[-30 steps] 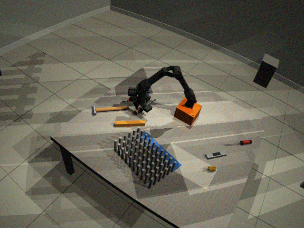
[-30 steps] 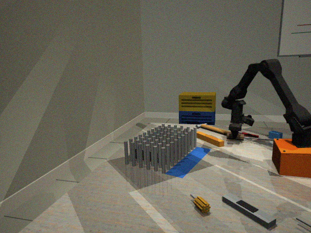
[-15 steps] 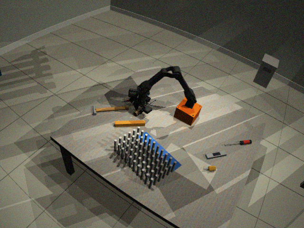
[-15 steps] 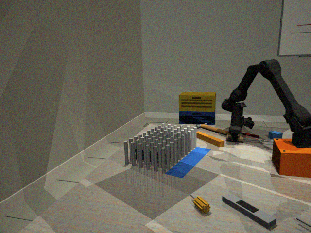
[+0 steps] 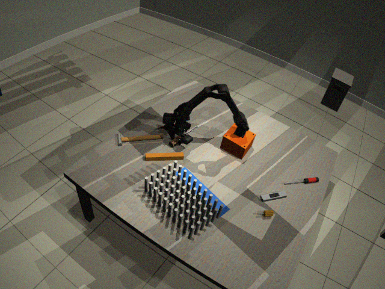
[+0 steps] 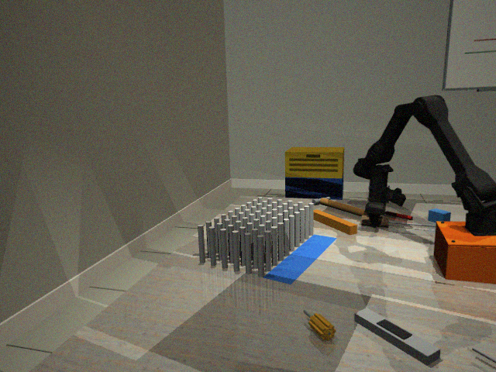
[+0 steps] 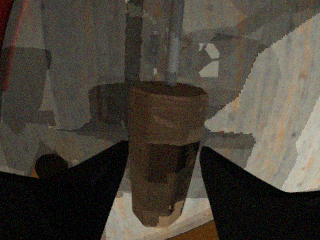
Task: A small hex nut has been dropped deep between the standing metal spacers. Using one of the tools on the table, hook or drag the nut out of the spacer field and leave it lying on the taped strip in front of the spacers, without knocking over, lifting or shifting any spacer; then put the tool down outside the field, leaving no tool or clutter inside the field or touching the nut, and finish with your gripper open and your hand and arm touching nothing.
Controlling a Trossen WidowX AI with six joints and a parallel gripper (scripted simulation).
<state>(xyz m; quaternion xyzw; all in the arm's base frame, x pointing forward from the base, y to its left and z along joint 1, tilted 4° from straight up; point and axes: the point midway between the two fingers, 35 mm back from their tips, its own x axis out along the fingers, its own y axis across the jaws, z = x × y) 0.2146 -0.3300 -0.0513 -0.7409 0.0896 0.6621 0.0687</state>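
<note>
My gripper (image 5: 177, 140) (image 6: 375, 224) (image 7: 164, 149) is open, low over the table on the far side of the orange bar. Between its fingers is the brown handle (image 5: 172, 142) (image 6: 384, 221) (image 7: 165, 120) of a tool with a thin metal shaft (image 5: 192, 129) (image 7: 174, 45); narrow gaps show beside the handle in the wrist view. The handle appears to rest on the table. The metal spacers (image 5: 145, 183) (image 6: 201, 244) stand upright in rows, away from the gripper. The blue taped strip (image 5: 224, 210) (image 6: 300, 258) lies along their front. The hex nut is not visible.
An orange bar (image 5: 164, 156) (image 6: 336, 222) lies between gripper and spacers. A hammer (image 5: 141, 138) (image 6: 344, 206) and a red-handled tool (image 6: 398, 215) lie close to the gripper. A grey tool (image 5: 267, 197) (image 6: 420, 347), yellow screwdriver (image 5: 268, 213) (image 6: 322, 326) and red screwdriver (image 5: 311, 180) lie farther off.
</note>
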